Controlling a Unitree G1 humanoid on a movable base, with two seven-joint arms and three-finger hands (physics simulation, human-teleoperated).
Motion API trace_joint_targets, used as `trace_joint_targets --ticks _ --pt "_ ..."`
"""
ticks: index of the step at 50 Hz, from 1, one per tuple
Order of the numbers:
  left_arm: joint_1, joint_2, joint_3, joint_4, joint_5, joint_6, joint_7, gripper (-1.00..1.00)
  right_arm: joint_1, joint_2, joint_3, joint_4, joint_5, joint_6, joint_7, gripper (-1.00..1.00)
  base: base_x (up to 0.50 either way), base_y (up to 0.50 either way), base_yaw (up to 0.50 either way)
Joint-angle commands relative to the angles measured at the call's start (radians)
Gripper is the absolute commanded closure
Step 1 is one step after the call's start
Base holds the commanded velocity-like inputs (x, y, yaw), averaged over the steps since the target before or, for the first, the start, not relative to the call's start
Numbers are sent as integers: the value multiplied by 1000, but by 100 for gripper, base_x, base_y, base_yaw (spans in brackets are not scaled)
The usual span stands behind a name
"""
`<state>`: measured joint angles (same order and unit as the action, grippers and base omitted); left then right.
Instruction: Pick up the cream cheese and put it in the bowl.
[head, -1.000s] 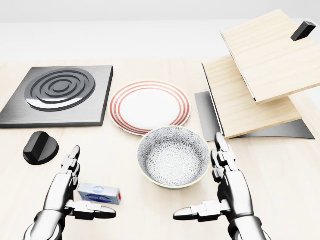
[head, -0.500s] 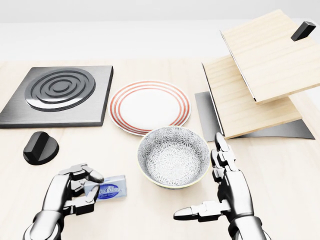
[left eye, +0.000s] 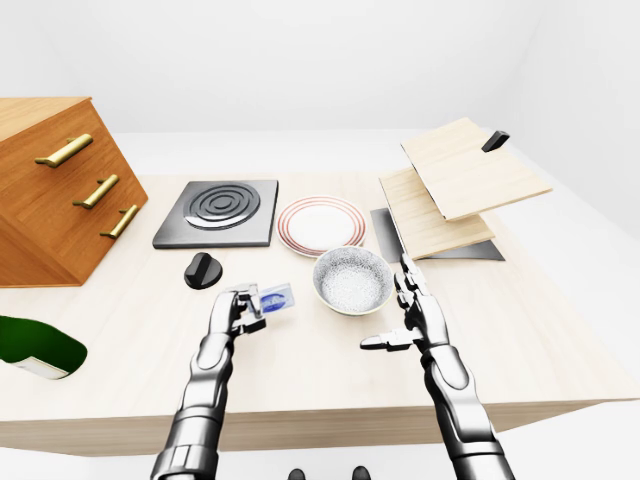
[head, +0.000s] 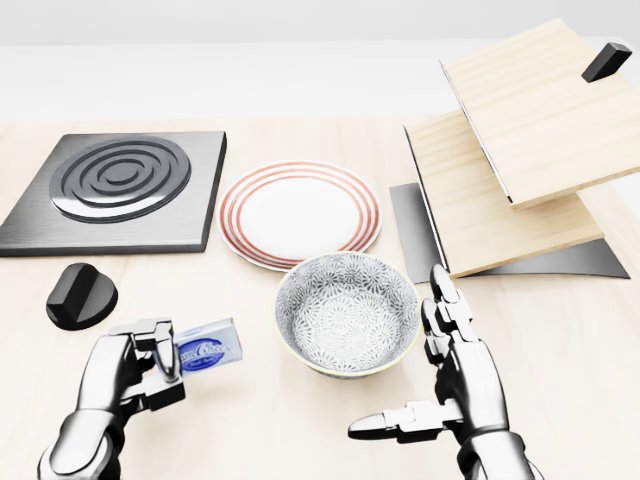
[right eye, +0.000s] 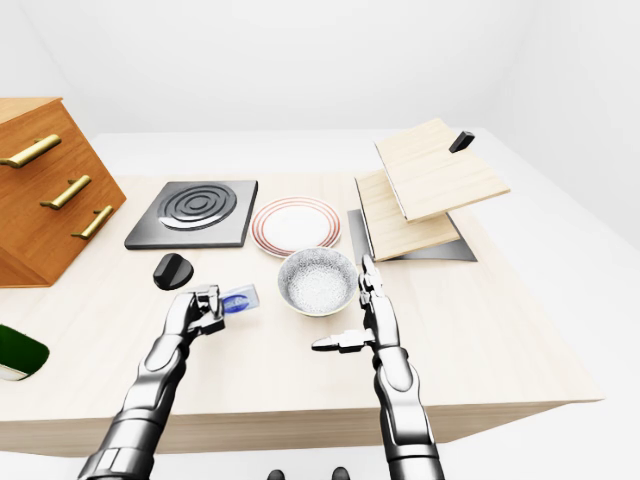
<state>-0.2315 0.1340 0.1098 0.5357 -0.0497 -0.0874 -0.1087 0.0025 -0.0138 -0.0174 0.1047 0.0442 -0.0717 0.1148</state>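
The cream cheese is a small white and blue box. My left hand is shut on it and holds it lifted above the table, just left of the bowl. The bowl is grey-patterned and stands low in the middle of the head view. My right hand is open and empty at the bowl's right side, fingers up and thumb pointing left. Both hands also show in the left-eye view, right hand.
A red-ringed plate lies above the bowl. A black stove plate and its knob are at the left. Tilted wooden boards stand at the right. A wooden drawer cabinet is at the far left.
My left hand closed round the cream cheese and lifted it off the table, up and slightly towards the bowl. The right hand has not moved.
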Motion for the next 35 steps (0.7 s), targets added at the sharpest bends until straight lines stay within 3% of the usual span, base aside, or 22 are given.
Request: trace_joint_targets --ticks 1,7,13,24,35 --pt "-43 21 32 -210 13 0 -7 100 -5 2 1 16 8 -15 8 -100 0 0 0" --pt "-150 56 44 -338 18 0 -8 100 -22 -2 -18 41 28 -16 2 -100 0 0 0" --pt "-260 65 24 -298 64 0 0 100 -34 -8 -44 37 66 -16 -9 -100 0 0 0" --pt "-322 -10 -74 -223 234 0 -32 100 -53 -25 -83 56 117 -16 -41 -100 0 0 0" --pt "-302 -91 -152 -161 394 0 -32 100 -43 -29 -95 26 146 -16 -45 -100 0 0 0"
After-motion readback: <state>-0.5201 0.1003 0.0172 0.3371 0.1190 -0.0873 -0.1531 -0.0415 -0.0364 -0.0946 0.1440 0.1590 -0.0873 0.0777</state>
